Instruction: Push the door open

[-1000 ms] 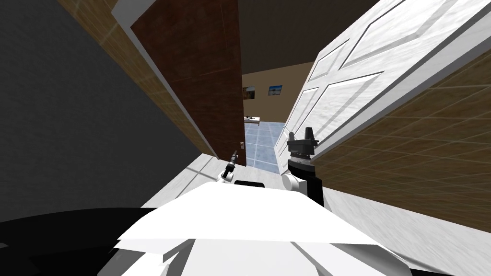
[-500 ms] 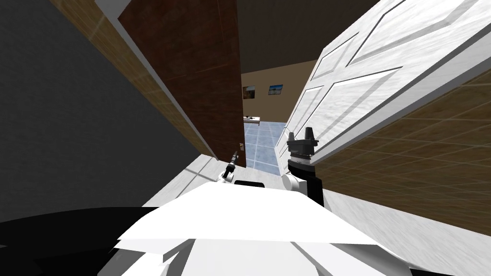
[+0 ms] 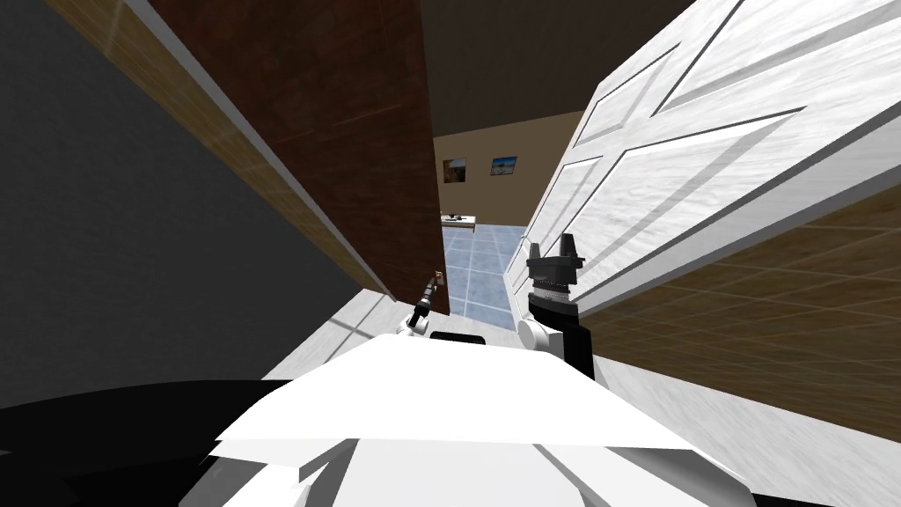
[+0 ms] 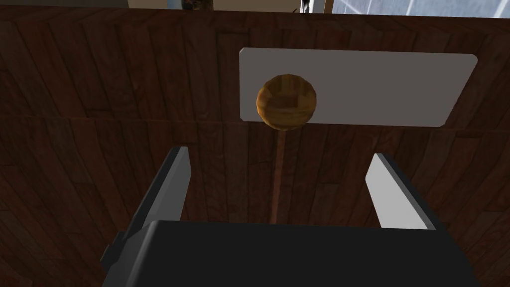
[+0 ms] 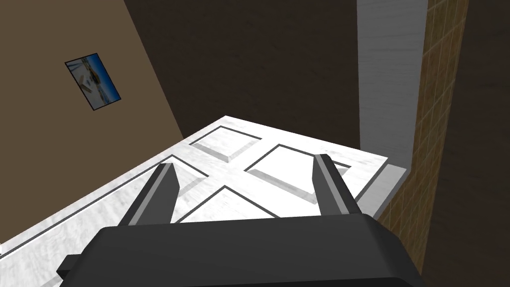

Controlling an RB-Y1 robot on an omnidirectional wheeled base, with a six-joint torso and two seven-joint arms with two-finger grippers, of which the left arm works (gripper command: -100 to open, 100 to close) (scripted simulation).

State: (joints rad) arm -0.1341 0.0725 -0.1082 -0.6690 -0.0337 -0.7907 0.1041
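Brown door [image 4: 99, 124]: just ahead of the left gripper [image 4: 280, 152], fingers wide apart
Knob [image 4: 286, 101]: on brown door's grey plate [image 4: 388, 89]
White door [image 5: 226, 144]: facing brown door, by the spread right gripper [image 5: 244, 161]

The head camera looks steeply down and forward, rolled, into a doorway: the dark wooden door [image 3: 352, 132] splays off at 11 o'clock, the white panelled door [image 3: 686, 158] at 2 o'clock, and blue tiled floor [image 3: 475, 264] lies at 12 o'clock. The left wrist camera rides behind the left gripper [image 4: 280, 153] and faces the dark door squarely and very near, its round wooden knob [image 4: 286, 101] dead ahead. The right wrist camera, behind the right gripper [image 5: 244, 162], looks up along the white door's face. It shares that door and the blue framed picture [image 5: 93, 81] with the head view
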